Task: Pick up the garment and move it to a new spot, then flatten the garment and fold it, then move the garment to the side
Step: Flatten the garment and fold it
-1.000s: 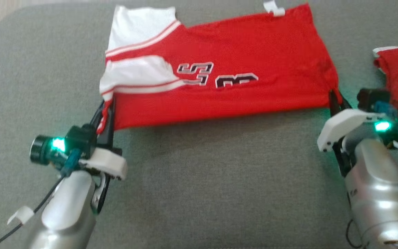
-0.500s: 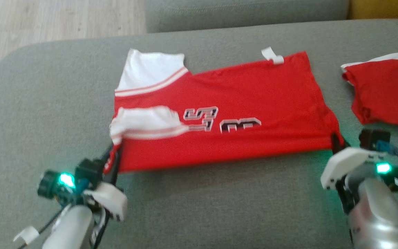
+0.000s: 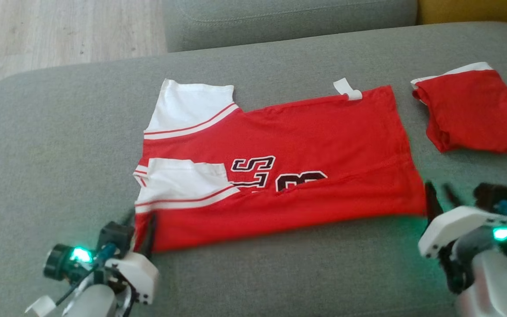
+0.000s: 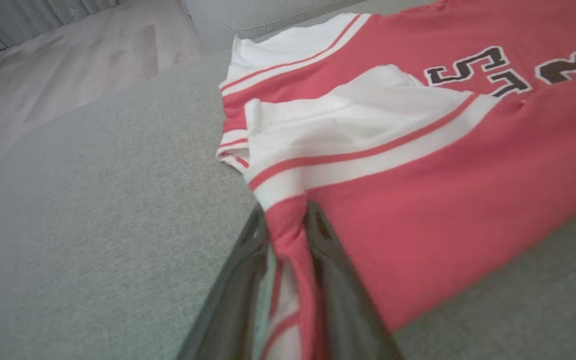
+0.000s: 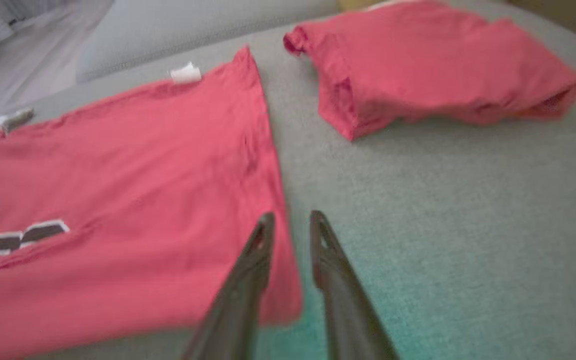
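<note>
The garment (image 3: 306,145), a red jersey with white sleeves and dark numerals, lies folded lengthwise on the grey sofa cushion (image 3: 60,145). My left gripper (image 3: 140,224) sits at its near left corner. In the left wrist view the left gripper (image 4: 287,222) is open, and a ridge of the garment (image 4: 443,190) still lies between the parted fingers. My right gripper (image 3: 440,196) is at the near right corner, open. In the right wrist view the right gripper (image 5: 290,222) hovers over the garment's (image 5: 143,165) right edge, gripping nothing.
A second red garment (image 3: 473,110), folded into a small bundle, lies at the right, also seen in the right wrist view (image 5: 433,75). A grey back cushion (image 3: 288,17) runs along the far side. Wooden floor (image 3: 60,31) lies beyond the cushion's left edge.
The head camera has tilted, shifting the whole picture. Both grippers have opened and let go of the garment's near corners. The garment's near edge now lies flat.
</note>
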Tool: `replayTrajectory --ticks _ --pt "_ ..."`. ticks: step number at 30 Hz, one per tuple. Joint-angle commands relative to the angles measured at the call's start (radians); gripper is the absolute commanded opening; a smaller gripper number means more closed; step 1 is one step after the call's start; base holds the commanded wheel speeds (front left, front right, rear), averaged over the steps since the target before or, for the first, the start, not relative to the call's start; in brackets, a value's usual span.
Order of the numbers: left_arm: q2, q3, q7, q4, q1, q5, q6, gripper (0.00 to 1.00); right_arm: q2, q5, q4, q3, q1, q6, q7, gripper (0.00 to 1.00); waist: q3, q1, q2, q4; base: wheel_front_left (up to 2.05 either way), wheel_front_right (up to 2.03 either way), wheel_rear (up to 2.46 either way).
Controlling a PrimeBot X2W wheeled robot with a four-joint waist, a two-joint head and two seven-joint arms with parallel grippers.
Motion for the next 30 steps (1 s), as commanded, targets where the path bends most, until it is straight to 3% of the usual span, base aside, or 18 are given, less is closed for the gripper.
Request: replayTrajectory --ticks 1,6,12,16,22,26,30 --pt "0.039 0.053 -0.008 -0.03 -0.029 -0.002 0.013 1.0 -0.009 0.012 -0.054 0.022 -0.018 -0.001 -0.02 1.0 0.0 0.0 0.0 -0.002 0.0 0.0 0.0" --pt "0.024 0.08 -0.075 -0.089 -0.04 -0.008 0.059 1.0 -0.009 0.072 -0.148 0.068 -0.007 -0.001 -0.118 1.0 -0.001 0.0 0.0 -0.006 0.0 0.0 0.0" --pt "0.005 0.154 -0.195 -0.191 -0.059 -0.047 0.084 1.0 -0.009 0.129 -0.196 0.096 0.001 -0.001 -0.218 1.0 0.019 0.0 0.0 -0.022 0.0 0.0 0.0" --pt "0.015 0.164 -0.214 -0.277 -0.107 -0.02 0.063 1.0 -0.009 0.159 -0.222 0.148 -0.01 -0.001 -0.276 1.0 0.062 0.0 0.0 -0.042 0.0 0.0 0.0" --pt "0.076 0.138 -0.195 -0.316 -0.262 0.015 -0.044 1.0 -0.009 0.189 -0.27 0.195 -0.045 -0.001 -0.322 1.0 0.159 0.0 0.0 -0.081 0.0 0.0 0.0" --pt "0.13 0.108 -0.083 -0.264 -0.426 0.028 -0.137 1.0 -0.009 0.209 -0.304 0.214 -0.076 -0.001 -0.34 1.0 0.237 0.0 0.0 -0.109 0.0 0.0 0.0" --pt "0.18 0.07 0.053 -0.15 -0.579 0.011 -0.197 1.0 -0.009 0.23 -0.332 0.237 -0.107 -0.001 -0.354 1.0 0.311 0.0 0.0 -0.139 0.0 0.0 0.0"
